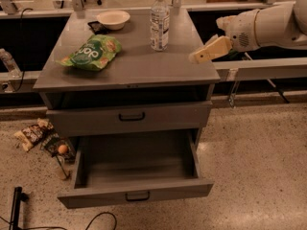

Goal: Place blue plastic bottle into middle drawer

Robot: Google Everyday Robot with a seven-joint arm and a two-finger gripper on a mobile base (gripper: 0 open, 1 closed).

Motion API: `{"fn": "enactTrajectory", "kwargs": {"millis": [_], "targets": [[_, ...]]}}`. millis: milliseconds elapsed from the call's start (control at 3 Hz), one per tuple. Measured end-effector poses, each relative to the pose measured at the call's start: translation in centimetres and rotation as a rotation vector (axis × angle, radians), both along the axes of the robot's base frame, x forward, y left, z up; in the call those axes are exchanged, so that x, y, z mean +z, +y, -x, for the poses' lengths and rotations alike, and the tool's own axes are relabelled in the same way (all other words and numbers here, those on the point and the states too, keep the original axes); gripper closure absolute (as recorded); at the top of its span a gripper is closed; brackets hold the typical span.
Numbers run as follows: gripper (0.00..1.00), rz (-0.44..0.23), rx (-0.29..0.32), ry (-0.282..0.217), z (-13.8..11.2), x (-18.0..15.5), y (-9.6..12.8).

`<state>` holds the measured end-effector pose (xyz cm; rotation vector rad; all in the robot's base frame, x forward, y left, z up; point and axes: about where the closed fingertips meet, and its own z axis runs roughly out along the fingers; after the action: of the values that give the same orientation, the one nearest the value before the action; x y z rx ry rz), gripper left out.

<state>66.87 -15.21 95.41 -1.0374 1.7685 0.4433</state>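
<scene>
- On the cabinet top point(139, 66), toward its back edge, I see the bottle point(159, 20) standing upright with its white cap on, right of center.
- Left of it sit a pale bowl point(113, 19) at the back and a green chip bag point(92, 52) nearer the front, both apart from the bottle.
- Off the cabinet's right edge my gripper point(194, 57) hangs in the air, pointing left and slightly down. It is near the top's right rim, lower than the bottle's cap and not touching the bottle.
- The gripper is spread wide open. It carries nothing.
- Behind it the white arm point(268, 25) reaches in from the right.
- Below, the upper drawer point(129, 116) is pushed in.
- Under that, the middle drawer point(136, 194) is pulled out, its grey inside bare.
- Down on the floor to the left lie some snack packets point(31, 134).
</scene>
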Motion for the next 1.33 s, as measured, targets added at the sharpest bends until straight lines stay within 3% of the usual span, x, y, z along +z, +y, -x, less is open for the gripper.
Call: {"fn": "enactTrajectory", "kwargs": {"millis": [333, 667, 1000, 1333], "targets": [[0.00, 0.005, -0.081, -0.018, -4.1, -0.8, -0.1], [0.00, -0.035, -0.140, -0.039, -8.7, -0.8, 0.5], [0.00, -0.104, -0.149, -0.055, -13.9, -1.0, 3.0], [0.00, -0.160, -0.129, -0.048, -16.7, -1.8, 5.7]]}}
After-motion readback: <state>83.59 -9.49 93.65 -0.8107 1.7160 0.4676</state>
